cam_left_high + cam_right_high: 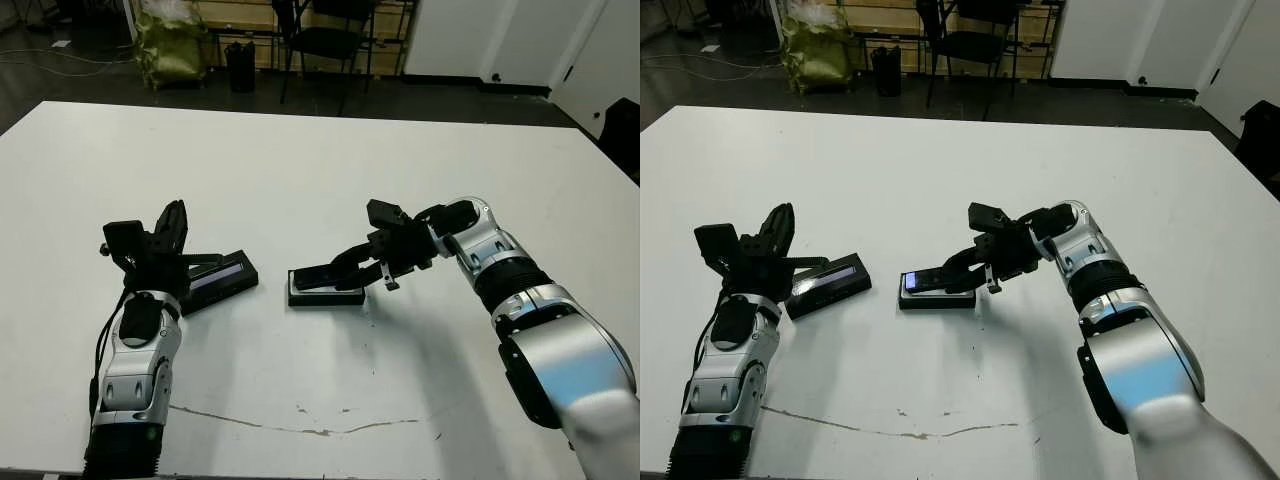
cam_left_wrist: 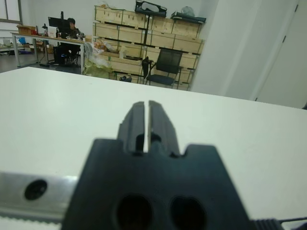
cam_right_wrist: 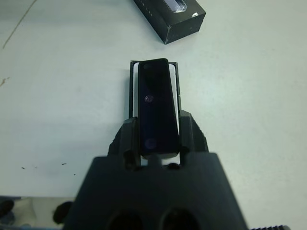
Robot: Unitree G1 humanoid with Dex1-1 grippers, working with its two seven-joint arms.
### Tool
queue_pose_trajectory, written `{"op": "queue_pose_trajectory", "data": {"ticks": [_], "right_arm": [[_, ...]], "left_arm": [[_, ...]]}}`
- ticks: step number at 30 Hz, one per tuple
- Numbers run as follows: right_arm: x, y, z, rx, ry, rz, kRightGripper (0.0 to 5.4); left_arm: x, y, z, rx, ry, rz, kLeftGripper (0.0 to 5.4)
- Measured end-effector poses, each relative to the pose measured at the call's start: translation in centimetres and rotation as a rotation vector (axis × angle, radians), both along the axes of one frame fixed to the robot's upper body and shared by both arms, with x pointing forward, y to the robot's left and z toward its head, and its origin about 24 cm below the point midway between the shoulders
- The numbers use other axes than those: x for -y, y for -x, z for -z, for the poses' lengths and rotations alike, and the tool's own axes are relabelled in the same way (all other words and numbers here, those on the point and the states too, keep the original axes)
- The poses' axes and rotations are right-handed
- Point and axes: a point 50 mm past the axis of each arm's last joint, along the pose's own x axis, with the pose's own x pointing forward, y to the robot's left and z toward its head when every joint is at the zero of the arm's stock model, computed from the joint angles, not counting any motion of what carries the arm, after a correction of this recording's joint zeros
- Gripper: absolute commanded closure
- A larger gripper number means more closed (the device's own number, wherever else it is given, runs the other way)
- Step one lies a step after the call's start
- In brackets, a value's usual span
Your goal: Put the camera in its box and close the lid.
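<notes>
Camera (image 3: 157, 108): is being held lengthwise between the right gripper's (image 3: 156, 139) fingers, directly over the box (image 1: 937, 297).
Box: is lying at table (image 1: 320, 170) centre.
Lid (image 1: 828, 283): is lying left of the box, apart.
Left gripper (image 2: 146, 122): fingers are being kept pressed together, nothing held, beside the lid.

Silver-shelled arms, black joints, black two-fingered grippers, black cable along left forearm

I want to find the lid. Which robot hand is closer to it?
Left. The left gripper is right beside the lid, fingers shut. The right gripper is farther off, holding the camera over the box.
</notes>
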Motion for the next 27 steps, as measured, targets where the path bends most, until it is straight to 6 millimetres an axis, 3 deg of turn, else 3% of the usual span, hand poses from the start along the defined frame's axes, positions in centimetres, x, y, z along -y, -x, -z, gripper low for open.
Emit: {"op": "queue_pose_trajectory", "data": {"ticks": [27], "right_arm": [[-0.16, 0.13, 0.61, -0.003, 0.032, -0.001, 4.73]], "left_arm": [[0.02, 0.14, 0.08, -0.012, 0.001, -0.004, 5.40]]}}
